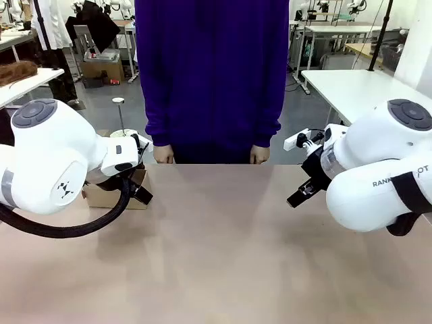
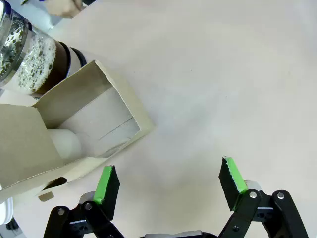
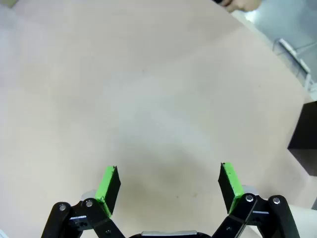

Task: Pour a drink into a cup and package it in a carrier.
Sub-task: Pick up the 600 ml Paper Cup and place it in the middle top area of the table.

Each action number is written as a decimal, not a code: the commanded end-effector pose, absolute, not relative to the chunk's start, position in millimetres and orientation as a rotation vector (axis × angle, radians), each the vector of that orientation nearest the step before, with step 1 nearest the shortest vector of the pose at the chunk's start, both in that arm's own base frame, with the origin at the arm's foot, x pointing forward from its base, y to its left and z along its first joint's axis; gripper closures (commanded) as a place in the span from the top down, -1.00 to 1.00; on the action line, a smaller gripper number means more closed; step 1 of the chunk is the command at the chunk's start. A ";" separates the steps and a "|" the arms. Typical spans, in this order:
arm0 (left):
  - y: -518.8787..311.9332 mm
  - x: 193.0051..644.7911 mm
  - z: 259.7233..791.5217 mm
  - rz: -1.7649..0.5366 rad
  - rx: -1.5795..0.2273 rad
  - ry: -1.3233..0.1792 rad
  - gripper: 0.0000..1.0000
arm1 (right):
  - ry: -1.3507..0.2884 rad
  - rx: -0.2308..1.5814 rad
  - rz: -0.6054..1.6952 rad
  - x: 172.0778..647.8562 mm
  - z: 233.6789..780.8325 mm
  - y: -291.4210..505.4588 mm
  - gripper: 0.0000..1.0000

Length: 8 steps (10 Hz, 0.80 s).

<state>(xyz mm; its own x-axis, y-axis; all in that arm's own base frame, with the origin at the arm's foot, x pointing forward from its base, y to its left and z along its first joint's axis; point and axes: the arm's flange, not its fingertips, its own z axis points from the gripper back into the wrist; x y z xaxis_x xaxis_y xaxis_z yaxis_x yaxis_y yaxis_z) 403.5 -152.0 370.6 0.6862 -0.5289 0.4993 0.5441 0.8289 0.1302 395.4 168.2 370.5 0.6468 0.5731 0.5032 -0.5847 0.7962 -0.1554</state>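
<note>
Two white robot arms face a person (image 1: 211, 74) in a dark blue sweater across a pale brown table (image 1: 216, 256). The left arm (image 1: 54, 158) enters from the left of the front view and the right arm (image 1: 378, 175) from the right. The person stands at the far edge with both hands (image 1: 163, 154) resting just at the table's rim. The left gripper (image 2: 168, 181) hovers above the table with its jaws spread wide and nothing between the green pads (image 2: 105, 182). The carrier (image 2: 91, 111), a brown cardboard holder, lies near it, up and to the left in the left wrist view. One pocket stands open, and a white rounded object (image 2: 65, 144), apparently a cup, sits in the neighbouring part, half hidden under a cardboard flap. The drink (image 2: 52, 59), dark brown with a foamy head, shows through a clear glass jug just beyond the carrier; whether jug and carrier touch cannot be told. In the front view the carrier (image 1: 108, 196) appears at the table's left side, largely hidden behind the left arm. The right gripper (image 3: 168, 186) is likewise wide apart and holds nothing, poised over bare table. A black box (image 3: 304, 144) sits at the right edge of the right wrist view, well apart from that gripper.
</note>
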 end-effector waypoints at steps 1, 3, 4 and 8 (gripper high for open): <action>-152.0 403.5 370.6 -0.601 -0.029 -0.550 1.00 | -0.565 0.022 0.659 395.4 370.5 168.2 1.00; -152.0 403.5 370.6 -0.601 -0.029 -0.550 1.00 | -0.565 0.022 0.659 395.4 370.5 168.2 1.00; -152.0 403.5 370.6 -0.601 -0.029 -0.550 1.00 | -0.565 0.022 0.659 395.4 370.5 168.2 1.00; -152.0 403.5 370.6 -0.601 -0.029 -0.550 1.00 | -0.565 0.022 0.659 395.4 370.5 168.2 1.00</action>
<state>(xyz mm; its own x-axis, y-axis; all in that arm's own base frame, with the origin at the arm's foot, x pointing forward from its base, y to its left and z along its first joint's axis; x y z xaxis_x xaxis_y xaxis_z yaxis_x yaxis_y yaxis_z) 403.5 -152.1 370.6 0.6861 -0.5291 0.4993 0.5443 0.8287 0.1303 395.4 168.3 370.4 0.6466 0.5736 0.5029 -0.5849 0.7960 -0.1558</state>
